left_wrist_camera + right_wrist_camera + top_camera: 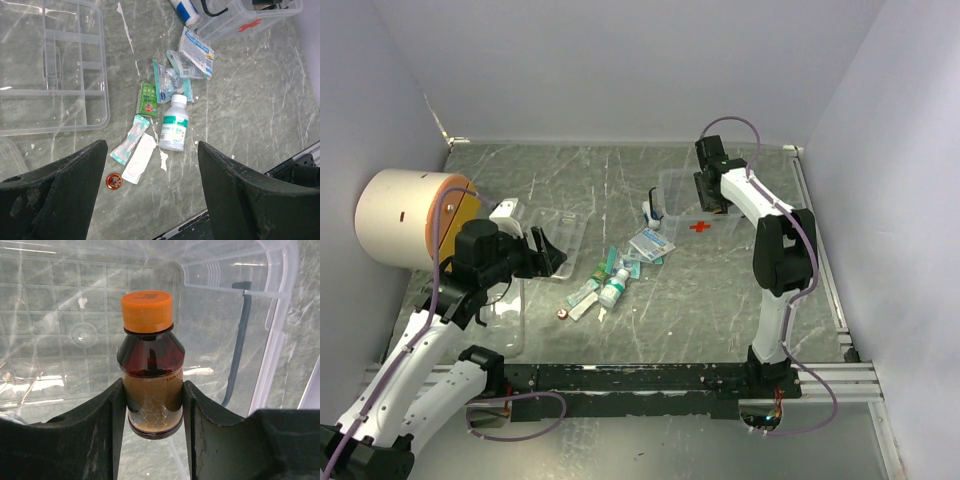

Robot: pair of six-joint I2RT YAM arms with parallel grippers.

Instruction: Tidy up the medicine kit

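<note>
Our left arm comes up from the lower left of the top view, bent at the elbow. The left gripper points toward the middle of the grey marbled table. Its two black fingers stand wide apart, and we see nothing between them.

In the left wrist view, the left gripper hangs over a small pile of things. There is a white plastic bottle with a green label, some flat white and green packets and a tiny red round tin. The clear divided tray lies flat in the upper left of that view, just beside the left finger. The clear plastic case with its red cross sits far off in the upper right corner, well apart from this gripper.

Our right arm stands tall on the right side of the top view and bends over at the top. The right gripper points down into the clear plastic case in the upper middle of the view.

In the right wrist view, the right gripper is clamped on a small brown bottle with an orange cap. One finger presses each side, and the bottle is held on its side. The clear plastic case fills the view behind the bottle.
</note>
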